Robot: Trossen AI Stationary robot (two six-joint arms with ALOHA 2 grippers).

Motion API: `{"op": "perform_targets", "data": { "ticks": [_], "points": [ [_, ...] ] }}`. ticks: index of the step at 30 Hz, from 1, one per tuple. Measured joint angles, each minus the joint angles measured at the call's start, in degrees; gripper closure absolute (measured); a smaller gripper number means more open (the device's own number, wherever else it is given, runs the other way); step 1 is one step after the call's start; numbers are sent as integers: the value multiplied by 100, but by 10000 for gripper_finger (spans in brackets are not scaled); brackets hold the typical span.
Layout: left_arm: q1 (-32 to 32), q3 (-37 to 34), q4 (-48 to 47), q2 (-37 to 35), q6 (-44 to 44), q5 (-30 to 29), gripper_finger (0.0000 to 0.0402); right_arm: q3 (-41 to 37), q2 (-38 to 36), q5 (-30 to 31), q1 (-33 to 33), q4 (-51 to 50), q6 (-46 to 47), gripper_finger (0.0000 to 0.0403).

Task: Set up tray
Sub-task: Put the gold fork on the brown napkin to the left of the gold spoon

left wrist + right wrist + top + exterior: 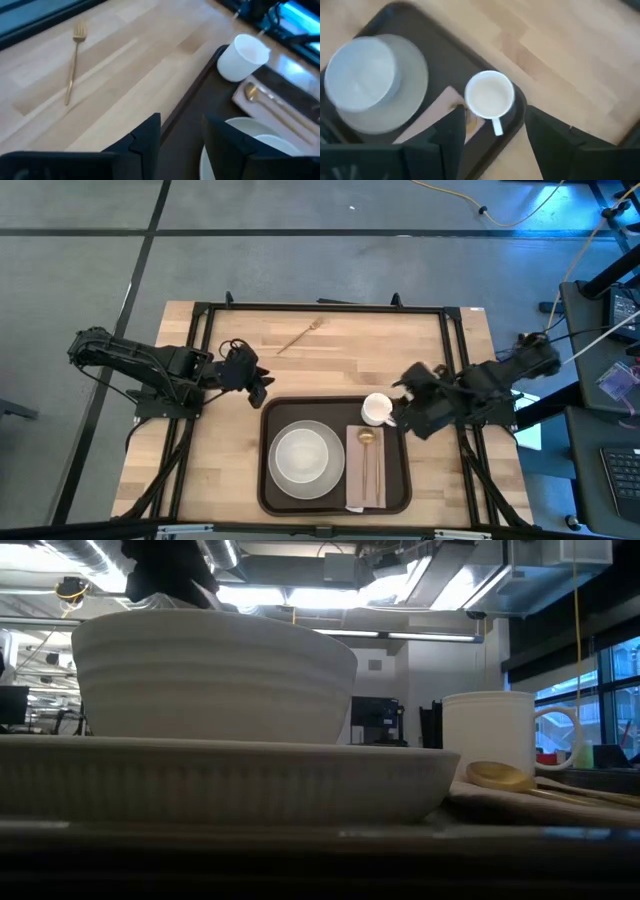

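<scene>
Tray (272,480) holds plate, bowl (301,454), napkin, spoon and mug (377,409); gold fork (299,335) waits at twelve o'clock, both grippers (258,389) (394,412) apart and empty.

I can read no text, label, brand, number or sign anywhere in my views. The tray (278,418), the white mug (376,409) and the plate (335,480) carry no printing that I can make out, and the wooden table (340,350) is unmarked. The screens in the room behind the table are too indistinct to read.
</scene>
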Motion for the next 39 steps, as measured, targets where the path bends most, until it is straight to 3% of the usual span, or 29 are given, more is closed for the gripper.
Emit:
{"op": "perform_targets", "data": {
  "ticks": [5, 9, 17, 22, 26, 32, 36, 39],
  "points": [
    [314, 0, 65, 3, -97, -33, 259, -1515, -933, 662, 236, 905, 965, 201],
    [1067, 0, 148, 192, 489, 317, 261, -2211, -1367, 883, 224, 1679, 966, 201],
    [3431, 122, 1567, 1506, 2346, 2223, 262, -2474, -1597, 1082, -171, 1869, 961, 201],
    [4399, 454, 2031, 2601, 3067, 2494, 253, -2474, -1596, 1088, -406, 1849, 954, 201],
    [4717, 713, 2189, 3347, 3616, 2678, 238, -2474, -1595, 1088, -536, 1819, 950, 201],
    [4859, 1289, 2126, 4378, 3664, 3168, 220, -2474, -1595, 1083, -689, 1768, 945, 201],
    [4820, 1630, 1957, 4875, 3762, 3121, 217, -2474, -1595, 1018, -783, 1740, 941, 201],
    [4743, 1748, 1828, 5055, 3902, 2771, 220, -2474, -1595, 998, -817, 1736, 941, 201]
  ]
}}
